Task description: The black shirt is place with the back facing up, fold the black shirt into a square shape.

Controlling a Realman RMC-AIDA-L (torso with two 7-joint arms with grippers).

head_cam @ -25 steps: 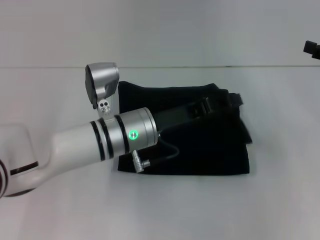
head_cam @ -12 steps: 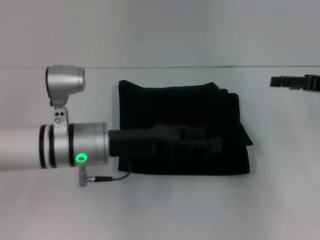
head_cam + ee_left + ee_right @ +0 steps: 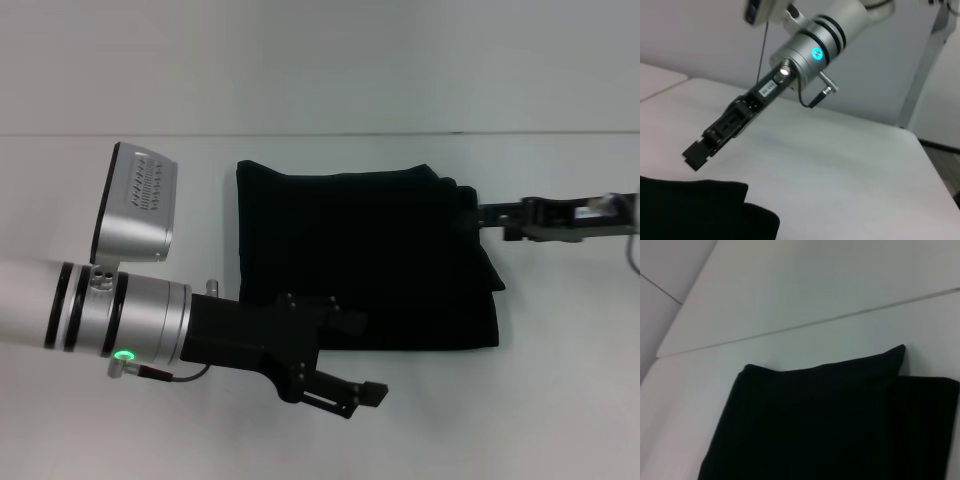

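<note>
Here the black shirt [image 3: 365,262] lies folded on the white table [image 3: 560,400], a roughly square dark bundle in the middle of the head view. Its near and left edges run fairly straight, while the right edge is uneven, with layered folds sticking out a little toward the right.

The left gripper [image 3: 335,385] hangs at the near left corner of the shirt, its black body overlapping the shirt's near edge in the head view and one fingertip over the cloth, the other over bare table just in front of it. It holds nothing, and its fingertips are spread wide apart. The silver wrist with a green light lies behind it toward the left.

The right gripper [image 3: 490,213] reaches in from the right side and its tip meets the upper right edge of the shirt, at the bunched folds. In the left wrist view this same gripper [image 3: 702,150] shows above the table just beyond the shirt's [image 3: 700,210] corner, dark and slim; whether it is released or clamped cannot be told. The right wrist view shows the shirt [image 3: 830,425] lying flat on the table.
</note>
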